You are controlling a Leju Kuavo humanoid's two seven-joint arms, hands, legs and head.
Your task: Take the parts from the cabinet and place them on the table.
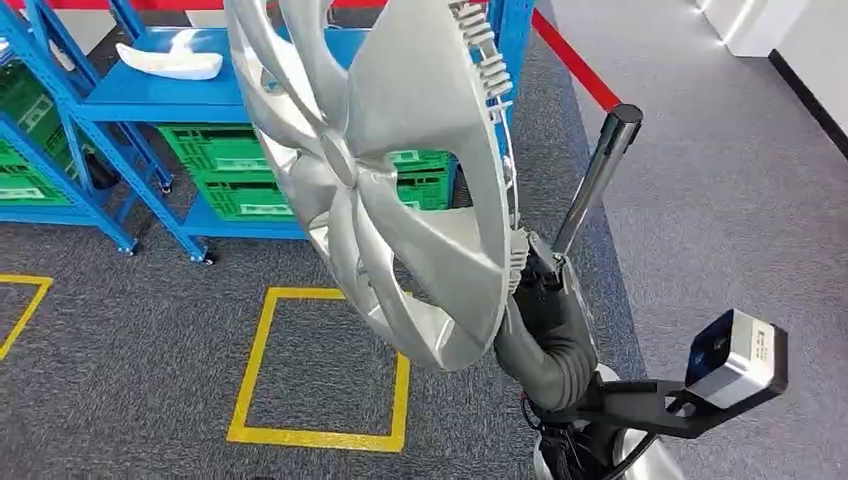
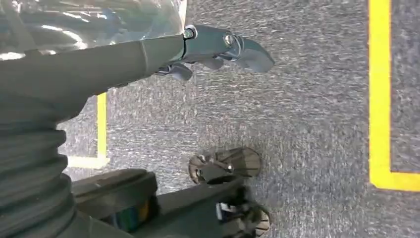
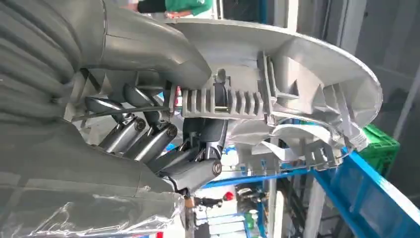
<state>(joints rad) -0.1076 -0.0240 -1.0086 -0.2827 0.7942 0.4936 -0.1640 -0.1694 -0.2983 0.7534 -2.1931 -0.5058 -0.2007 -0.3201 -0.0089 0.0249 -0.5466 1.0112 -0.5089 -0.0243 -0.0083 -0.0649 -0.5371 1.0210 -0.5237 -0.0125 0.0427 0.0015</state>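
— Where's the part?
— Silver wheel cover [image 1: 390,170], held up on edge in front of the blue cabinet [image 1: 150,95]; right hand [image 3: 198,134] grips its rim, fingers curled round the ribbed edge.
— Left hand [image 2: 218,49]?
— Hangs over carpet, fingers loosely apart, holding nothing. White part [image 1: 170,62] on the cabinet's shelf.

Bright even indoor light; left wrist view motion-blurred; mild glare.

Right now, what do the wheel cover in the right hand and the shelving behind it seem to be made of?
The wheel cover looks like moulded plastic with a silver painted finish: broad, curved spokes, and ribbed clips along its rim where the right hand grips it. The shelving looks like blue-painted metal, with perforated uprights, though the pictures cannot confirm it.
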